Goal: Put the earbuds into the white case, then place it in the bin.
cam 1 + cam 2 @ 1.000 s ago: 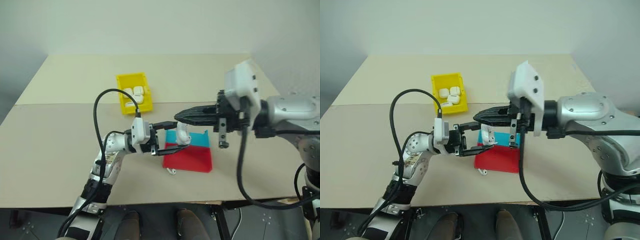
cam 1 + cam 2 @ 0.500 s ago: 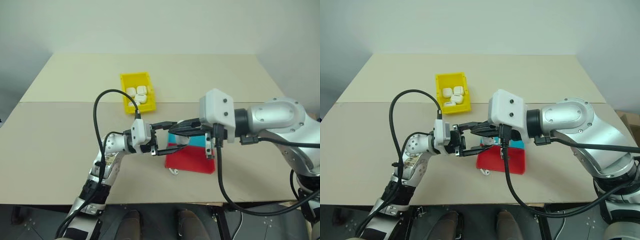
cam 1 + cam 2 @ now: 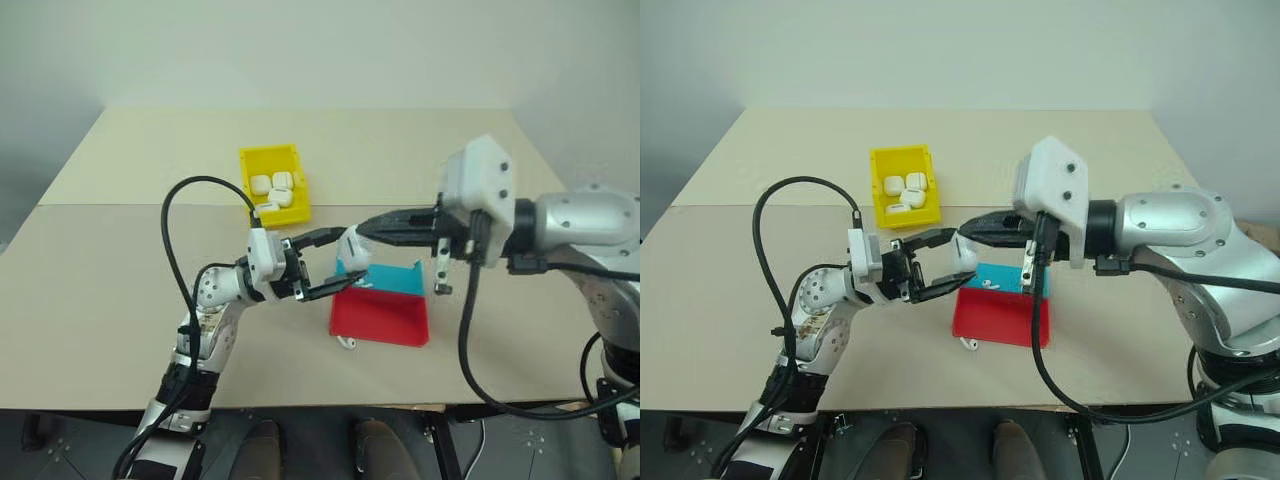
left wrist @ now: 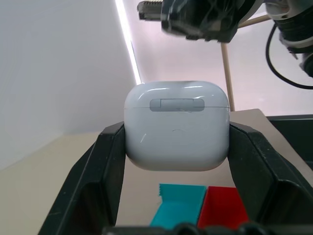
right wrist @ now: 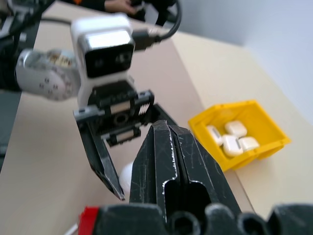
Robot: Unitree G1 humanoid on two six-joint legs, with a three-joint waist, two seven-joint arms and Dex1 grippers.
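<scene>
Left gripper (image 4: 177, 161) clamping white case (image 4: 177, 126), lid closed

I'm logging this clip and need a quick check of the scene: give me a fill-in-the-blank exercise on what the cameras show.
1. The white case is clamped between the fingers of the ____ gripper.
2. The lid of the held case is ____.
3. The bin on the table is coloured ____.
4. The flat tray has a blue part and a ____ part.

Missing words: left; closed; yellow; red
</scene>
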